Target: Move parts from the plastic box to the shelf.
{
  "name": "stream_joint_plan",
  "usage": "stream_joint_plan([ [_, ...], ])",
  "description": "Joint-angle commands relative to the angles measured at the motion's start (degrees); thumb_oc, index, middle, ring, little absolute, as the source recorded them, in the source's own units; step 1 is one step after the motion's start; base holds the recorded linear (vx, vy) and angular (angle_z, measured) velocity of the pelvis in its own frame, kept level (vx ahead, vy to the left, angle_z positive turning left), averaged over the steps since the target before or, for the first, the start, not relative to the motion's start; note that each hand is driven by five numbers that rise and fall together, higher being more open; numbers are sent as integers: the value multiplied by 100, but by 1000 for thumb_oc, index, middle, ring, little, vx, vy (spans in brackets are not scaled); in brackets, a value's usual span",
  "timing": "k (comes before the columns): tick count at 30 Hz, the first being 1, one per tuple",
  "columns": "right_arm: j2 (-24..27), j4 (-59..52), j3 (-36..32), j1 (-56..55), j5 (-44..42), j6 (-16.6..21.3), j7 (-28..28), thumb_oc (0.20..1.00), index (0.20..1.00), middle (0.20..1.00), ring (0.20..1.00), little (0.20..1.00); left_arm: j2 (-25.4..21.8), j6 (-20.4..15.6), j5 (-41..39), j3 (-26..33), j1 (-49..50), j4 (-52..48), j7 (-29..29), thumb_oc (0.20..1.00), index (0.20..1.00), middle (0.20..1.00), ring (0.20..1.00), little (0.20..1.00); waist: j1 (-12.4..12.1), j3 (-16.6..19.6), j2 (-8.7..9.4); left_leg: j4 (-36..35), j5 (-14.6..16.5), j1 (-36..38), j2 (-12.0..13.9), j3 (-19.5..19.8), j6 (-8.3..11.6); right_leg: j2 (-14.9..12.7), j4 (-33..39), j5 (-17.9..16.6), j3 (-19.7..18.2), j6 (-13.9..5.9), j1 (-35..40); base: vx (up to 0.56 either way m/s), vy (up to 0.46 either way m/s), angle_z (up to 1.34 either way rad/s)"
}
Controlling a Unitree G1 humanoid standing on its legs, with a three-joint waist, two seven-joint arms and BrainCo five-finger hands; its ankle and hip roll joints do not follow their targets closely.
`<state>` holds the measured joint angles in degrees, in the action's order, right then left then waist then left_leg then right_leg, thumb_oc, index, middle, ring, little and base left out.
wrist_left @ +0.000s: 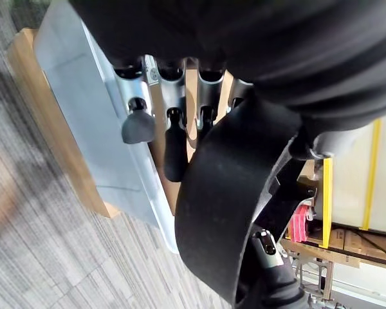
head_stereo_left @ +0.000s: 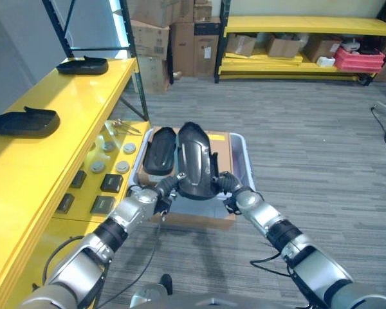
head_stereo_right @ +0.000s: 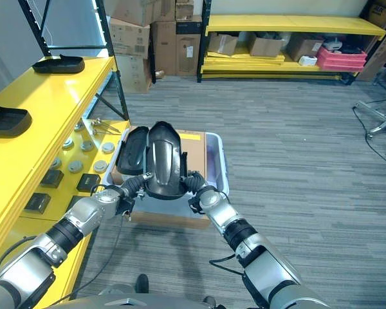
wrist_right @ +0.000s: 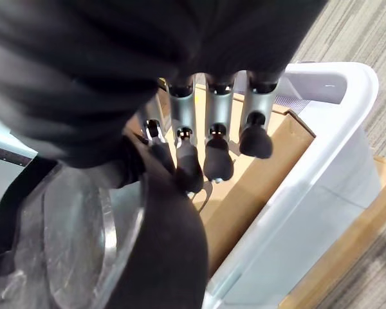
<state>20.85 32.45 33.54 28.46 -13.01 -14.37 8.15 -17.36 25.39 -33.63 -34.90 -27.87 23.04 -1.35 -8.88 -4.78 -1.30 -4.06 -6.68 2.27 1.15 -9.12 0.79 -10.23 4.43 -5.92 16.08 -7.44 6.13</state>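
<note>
Holding the glossy black curved plastic part (head_stereo_left: 194,162) upright over the translucent plastic box (head_stereo_left: 243,154), we are clasping it between left hand (head_stereo_left: 156,190) and right hand (head_stereo_left: 233,191), risking slippage toward the box below.

four black parts: two on the yellow shelf (head_stereo_left: 64,138), at upper left (head_stereo_left: 82,65) and left (head_stereo_left: 23,121), two at centre (head_stereo_left: 196,161) (head_stereo_left: 160,150) over one plastic box (head_stereo_left: 242,161). two hands (head_stereo_left: 156,190) (head_stereo_left: 230,187).
</note>
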Motion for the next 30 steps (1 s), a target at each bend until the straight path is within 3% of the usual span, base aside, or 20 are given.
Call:
stream_joint_plan([
  [1, -465, -82, 269, 927, -29, 430, -94, 200, 200, 200, 200, 200, 609, -599, -169, -409, -855, -71, 338, 200, 200, 200, 200, 200, -178, 242, 105, 326, 603, -95, 249, 426, 276, -383, -375, 367, 83, -480, -93, 0, 0, 0],
  [5, -490, 59, 279, 949, -234, 510, 32, 200, 200, 200, 200, 200, 613, -842, -105, -411, -848, -119, 93, 200, 200, 200, 200, 200, -213, 235, 103, 327, 602, -83, 250, 448, 289, -382, -375, 371, 101, -475, -69, 0, 0, 0],
  [6, -512, 123, 262, 960, -458, 551, 151, 200, 200, 200, 200, 200, 627, -1047, -122, -368, -847, -97, -95, 200, 200, 200, 200, 200, -231, 242, 101, 318, 595, -77, 251, 461, 299, -387, -373, 365, 118, -482, -62, 0, 0, 0],
  [7, -533, 166, 235, 965, -608, 597, 190, 460, 460, 460, 460, 460, 636, -1144, -190, -337, -843, -90, -209, 200, 200, 200, 200, 200, -242, 241, 98, 317, 592, -73, 249, 474, 305, -390, -379, 364, 127, -484, -59, 0, 0, 0],
  [8, -544, 182, 215, 969, -668, 604, 206, 589, 589, 589, 589, 589, 639, -1195, -232, -312, -841, -89, -249, 200, 200, 200, 200, 200, -250, 239, 98, 316, 591, -71, 247, 483, 307, -392, -381, 363, 132, -485, -56, 0, 0, 0],
  [9, -565, 198, 170, 979, -802, 605, 298, 1000, 1000, 1000, 1000, 1000, 639, -1335, -353, -233, -835, -100, -330, 200, 200, 200, 200, 200, -271, 238, 101, 314, 589, -69, 241, 502, 312, -398, -379, 359, 146, -485, -47, 0, 0, 0],
  [17, -637, 429, -346, 1030, -1605, 864, 762, 1000, 1000, 1000, 1000, 1000, 344, -1841, -243, 573, -558, -499, -277, 200, 200, 200, 200, 200, -533, 249, 43, 279, 591, -50, 227, 639, 332, -428, -354, 380, 333, -442, 55, -1, 3, 4],
  [19, -576, 331, -503, 975, -1640, 829, 751, 1000, 1000, 1000, 1000, 1000, 277, -1904, -203, 734, -502, -520, -264, 200, 200, 200, 200, 200, -526, 255, 44, 264, 587, -53, 231, 629, 329, -427, -352, 389, 345, -439, 53, -15, -4, 10],
  [23, -480, -157, -786, 683, -1594, 370, 743, 1000, 1000, 1000, 1000, 1000, 108, -2066, -21, 1043, -352, -597, -469, 200, 200, 200, 200, 200, -436, 266, 56, 224, 563, -51, 245, 589, 325, -394, -349, 428, 306, -420, 33, -12, -9, 4],
  [30, -538, -344, -922, 32, -1443, 422, 685, 1000, 1000, 1000, 1000, 1000, -25, -2448, 313, 1330, -102, -641, -824, 200, 200, 200, 200, 200, -356, 268, 41, 174, 517, -90, 274, 547, 310, -335, -403, 503, 272, -376, -36, -14, -20, -2],
])
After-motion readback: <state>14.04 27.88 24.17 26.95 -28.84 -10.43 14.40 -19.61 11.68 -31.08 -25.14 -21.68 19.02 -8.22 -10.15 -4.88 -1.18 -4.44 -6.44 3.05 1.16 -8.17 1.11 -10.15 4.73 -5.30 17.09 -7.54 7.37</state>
